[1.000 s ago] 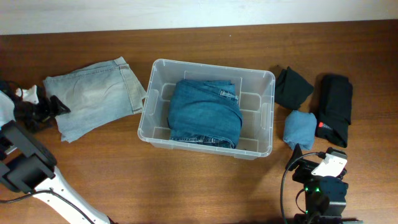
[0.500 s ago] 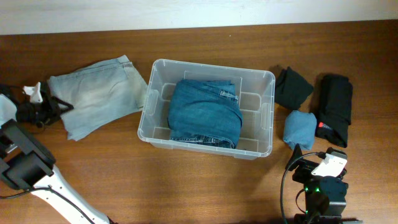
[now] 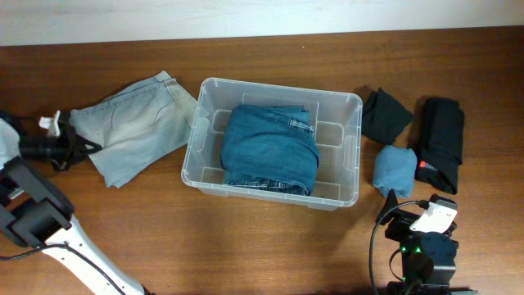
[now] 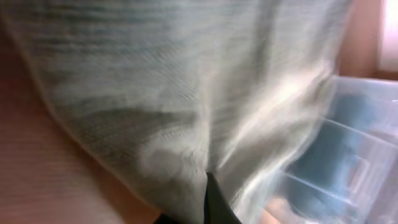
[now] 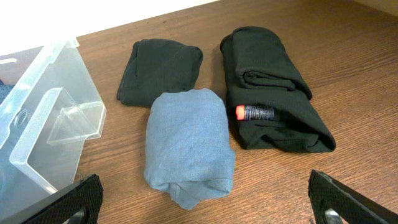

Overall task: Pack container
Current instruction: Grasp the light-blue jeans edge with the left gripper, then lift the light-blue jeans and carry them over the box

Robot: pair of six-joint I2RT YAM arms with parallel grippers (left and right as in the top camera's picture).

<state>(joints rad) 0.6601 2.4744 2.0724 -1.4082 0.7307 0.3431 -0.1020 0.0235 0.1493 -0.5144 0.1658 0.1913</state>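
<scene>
The clear container [image 3: 354, 149] stands mid-table with folded blue jeans [image 3: 270, 147] inside. Left of it lies a pale denim garment [image 3: 131, 129], its right edge against the bin's left wall. My left gripper [image 3: 82, 147] is shut on this garment's left edge. In the left wrist view the pale cloth [image 4: 155, 93] fills the frame above one dark fingertip [image 4: 214, 202], and the container [image 4: 367, 130] is blurred at right. My right gripper [image 5: 208, 208] stands open, just short of a light blue roll [image 5: 186, 140] and holding nothing.
Right of the bin lie a dark folded cloth [image 3: 385, 115], the light blue roll [image 3: 395, 168] and a black bundle [image 3: 440, 143] with a red tag. The right arm's base [image 3: 422, 246] sits at the front edge. A wall runs along the back.
The left gripper has shut on the pale denim's left edge. The garment has shifted right and turned, its lower corner sliding toward the container. The right arm has stayed still.
</scene>
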